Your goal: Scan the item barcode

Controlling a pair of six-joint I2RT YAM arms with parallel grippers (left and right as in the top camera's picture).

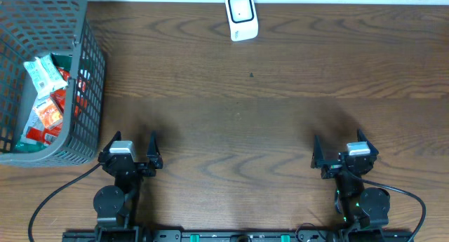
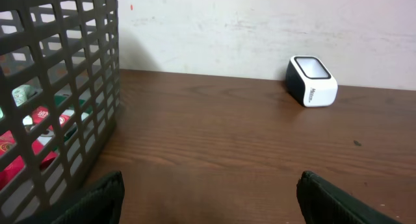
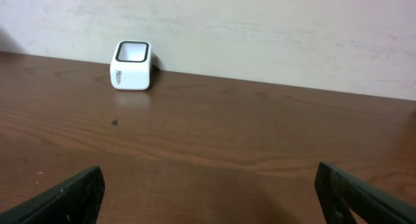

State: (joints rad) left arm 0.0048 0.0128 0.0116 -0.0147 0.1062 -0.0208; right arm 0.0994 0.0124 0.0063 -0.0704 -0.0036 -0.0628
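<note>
**Item 1: packets (image 1: 43, 95).** The task's thing. Several red, white and green pouches lie heaped inside the basket (image 1: 93, 74), a grey mesh crate at the upper left of the overhead frame. None is picked out yet. No barcode shows.

**Item 2: scanner (image 1: 241, 16).** A small white block with a dark window, at the top centre of the overhead frame, against the wall. It stands well apart from the basket.

**Item 3: left gripper (image 1: 134, 139).** Lower left, just below the basket, jaws spread wide and holding nothing.

**Item 4: right gripper (image 1: 339, 145).** Lower right, jaws released, empty.

**Item 5: table (image 1: 245, 116).** Dark wood grain, bare between the arms and the scanner.

**Hazards, as judged.**
- A finger may snag on the basket's mesh wall or rim on the way in.
- The pouches overlap, so two may lift together or one may slide free.
- A pouch held with its code turned away from the window would not read.
- The scanner looks light, so a nudge could turn it.

**Writing.** There is small dark print on the scanner's side, too small to read. The pouch print is illegible.
</note>
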